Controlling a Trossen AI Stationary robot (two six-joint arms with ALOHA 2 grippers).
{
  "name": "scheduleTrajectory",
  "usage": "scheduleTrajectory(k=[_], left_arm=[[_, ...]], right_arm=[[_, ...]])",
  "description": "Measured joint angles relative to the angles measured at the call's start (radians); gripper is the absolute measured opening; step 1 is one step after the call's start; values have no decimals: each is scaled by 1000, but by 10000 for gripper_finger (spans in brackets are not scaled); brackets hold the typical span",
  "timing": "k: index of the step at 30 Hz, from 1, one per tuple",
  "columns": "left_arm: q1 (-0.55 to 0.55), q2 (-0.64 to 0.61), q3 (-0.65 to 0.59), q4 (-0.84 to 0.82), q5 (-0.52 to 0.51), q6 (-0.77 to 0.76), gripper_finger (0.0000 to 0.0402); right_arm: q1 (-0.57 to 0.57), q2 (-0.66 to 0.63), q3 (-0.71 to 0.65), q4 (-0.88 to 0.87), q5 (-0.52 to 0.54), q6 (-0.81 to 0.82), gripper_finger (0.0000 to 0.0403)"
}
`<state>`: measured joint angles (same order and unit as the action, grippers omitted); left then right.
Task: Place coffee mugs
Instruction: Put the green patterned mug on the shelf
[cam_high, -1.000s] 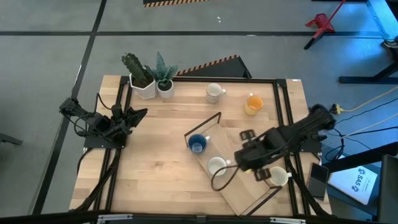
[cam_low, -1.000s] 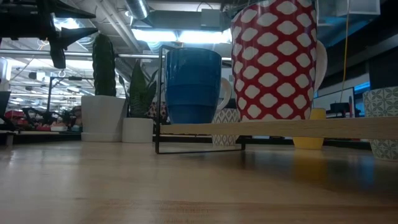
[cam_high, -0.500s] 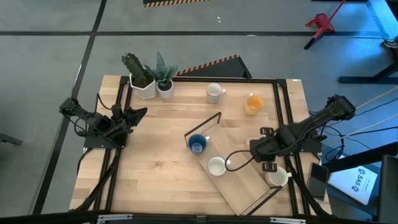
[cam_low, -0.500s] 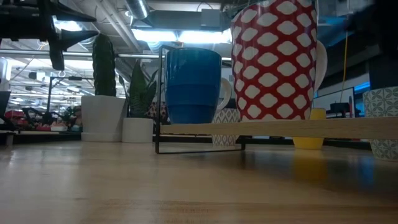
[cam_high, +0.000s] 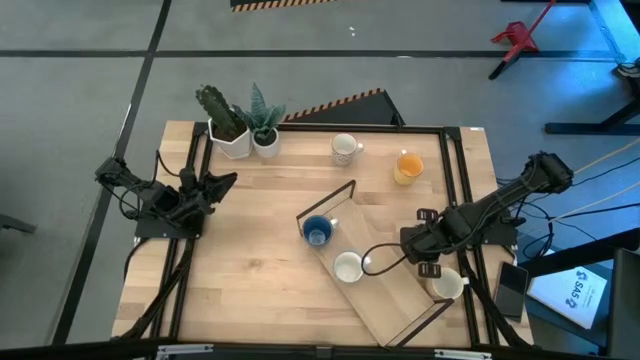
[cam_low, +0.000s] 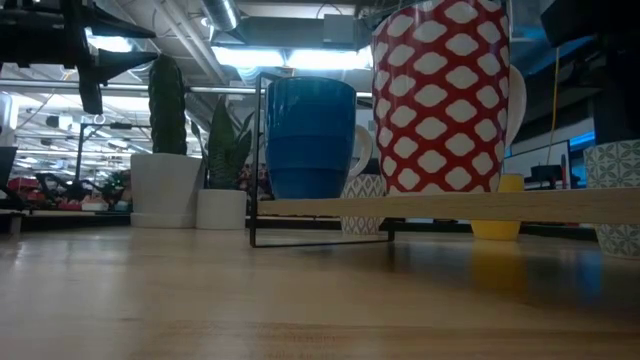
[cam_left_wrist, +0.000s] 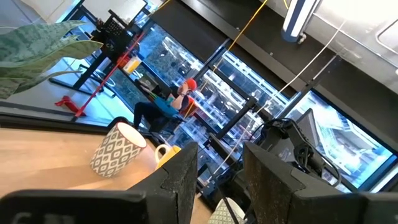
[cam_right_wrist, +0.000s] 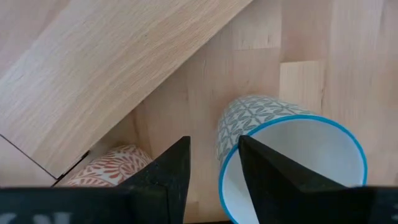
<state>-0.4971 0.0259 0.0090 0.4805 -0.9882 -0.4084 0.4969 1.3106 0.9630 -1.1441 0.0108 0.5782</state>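
- Wooden worktop carries a light wood shelf board in a thin black wire frame, lying diagonally near the right front part.
- On this board stand two mugs: a dark blue mug at its far left end, and next to it a red-and-white patterned mug, white inside. Both look empty from above.
- In the low view the blue mug and the red patterned mug stand upright side by side on the board.
- A cream mug with a grey pattern stands alone near the far edge of the worktop, and an orange mug stands to its right. Both are off the board.
- One more mug, with a blue rim and a grey-green pattern, stands on the worktop near the right edge, just beside the board. It is upright and empty inside.
- The right gripper is over the worktop next to the board, just beside this blue-rimmed mug. Its fingers are apart and hold nothing.
- An orange-patterned mug shows partly in the right wrist view, just beside the board's edge.
- Two white pots with green plants stand at the far left corner of the worktop.
- The left gripper waits at the left edge of the worktop, its fingers apart and empty.
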Motion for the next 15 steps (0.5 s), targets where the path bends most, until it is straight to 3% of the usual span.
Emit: scheduleTrajectory(k=[15], left_arm=[[0,0,0,-2,2,2,121]], right_arm=[[0,9,7,-39,34,24,143]])
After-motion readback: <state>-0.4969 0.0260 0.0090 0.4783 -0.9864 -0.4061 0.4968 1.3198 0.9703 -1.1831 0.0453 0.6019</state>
